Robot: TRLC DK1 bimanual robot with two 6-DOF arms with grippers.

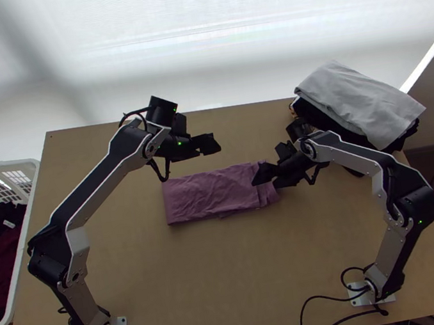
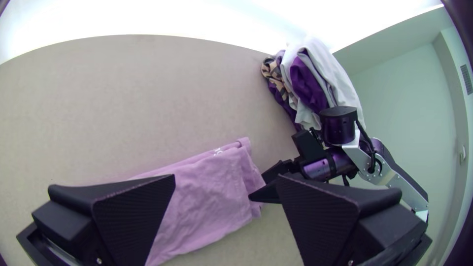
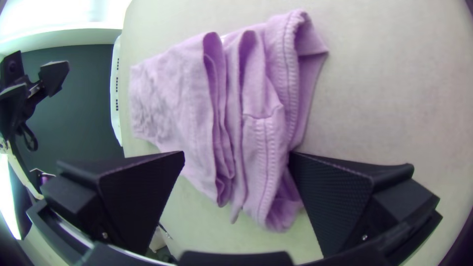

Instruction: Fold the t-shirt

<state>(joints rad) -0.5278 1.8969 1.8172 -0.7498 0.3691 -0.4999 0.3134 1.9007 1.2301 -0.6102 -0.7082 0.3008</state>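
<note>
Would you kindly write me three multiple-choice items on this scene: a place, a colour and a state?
1. Where does the clothes pile lie?
A) near left corner
B) far right corner
C) table's middle

2. What colour is the t-shirt?
A) pinkish purple
B) green
C) yellow

3. How is the left claw?
A) shut on cloth
B) shut on nothing
C) open

1 B: the top view shows it at that corner of the table.
2 A: all three views show this shade.
3 C: its fingers stand apart.

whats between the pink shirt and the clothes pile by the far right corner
The right gripper and its arm reach across between the pink shirt and the clothes pile, as the top view shows.
</note>
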